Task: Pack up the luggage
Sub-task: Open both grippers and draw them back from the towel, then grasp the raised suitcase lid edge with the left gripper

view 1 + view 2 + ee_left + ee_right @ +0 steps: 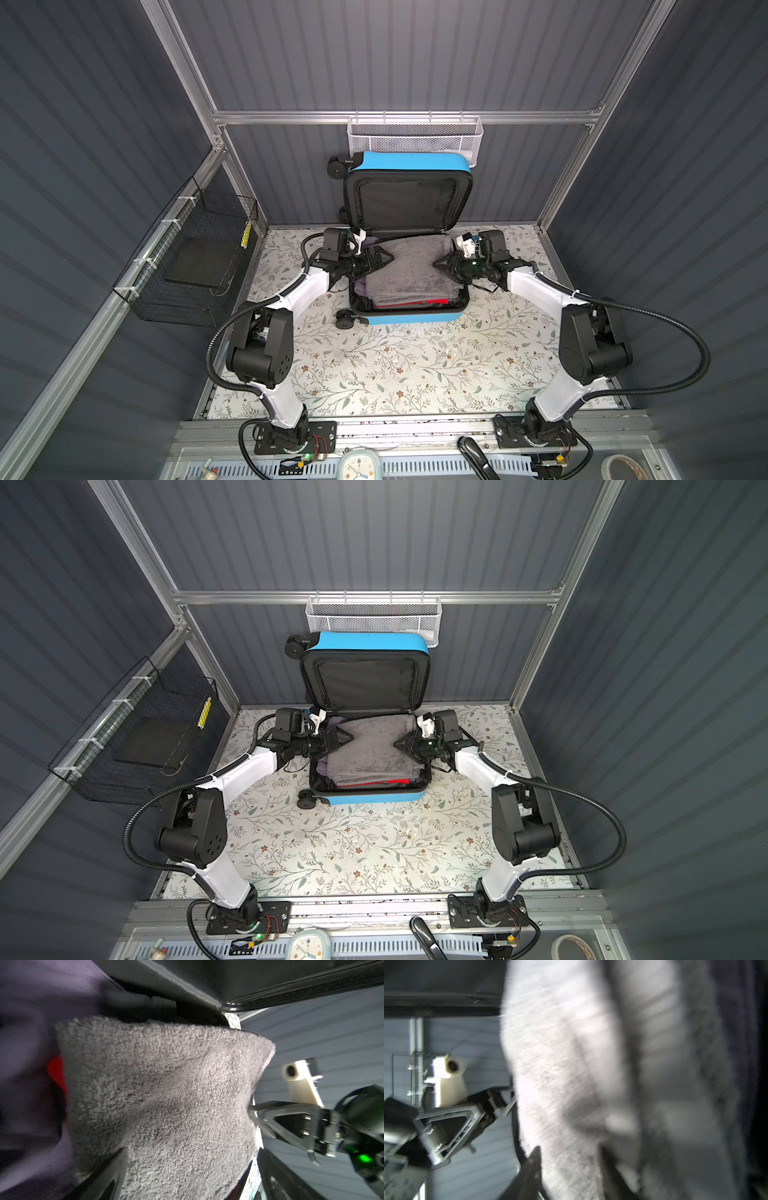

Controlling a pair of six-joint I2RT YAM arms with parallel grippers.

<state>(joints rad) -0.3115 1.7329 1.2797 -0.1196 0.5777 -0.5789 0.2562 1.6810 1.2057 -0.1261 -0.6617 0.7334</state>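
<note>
**Settling the grey towel into the luggage**

The left fingers [105, 1169] are standing wide apart, with one side of the grey towel [405, 266] lying between them and nothing pinched. The right fingers [532, 1165] are sitting part-way apart with a fold of the same towel between them. That view is blurring, so I cannot tell whether they are clamping it. The two sets are meeting the towel from opposite sides, just inside the walls of the luggage [409, 318]. It is lying open at the far middle of the counter [374, 365], its lid [403, 203] leaning upright against the back wall. The towel is topping a stack, with a red garment [409, 302] and a purple garment [360, 286] peeking out beneath.

The step in hand is looking like tucking the towel flat. Doing it well is calling for even pressure on both sides, with the edges inside the rim and clear of the zip line. The fingers should then be lifting straight up — terry loops may be snagging and dragging the stack askew.
</note>
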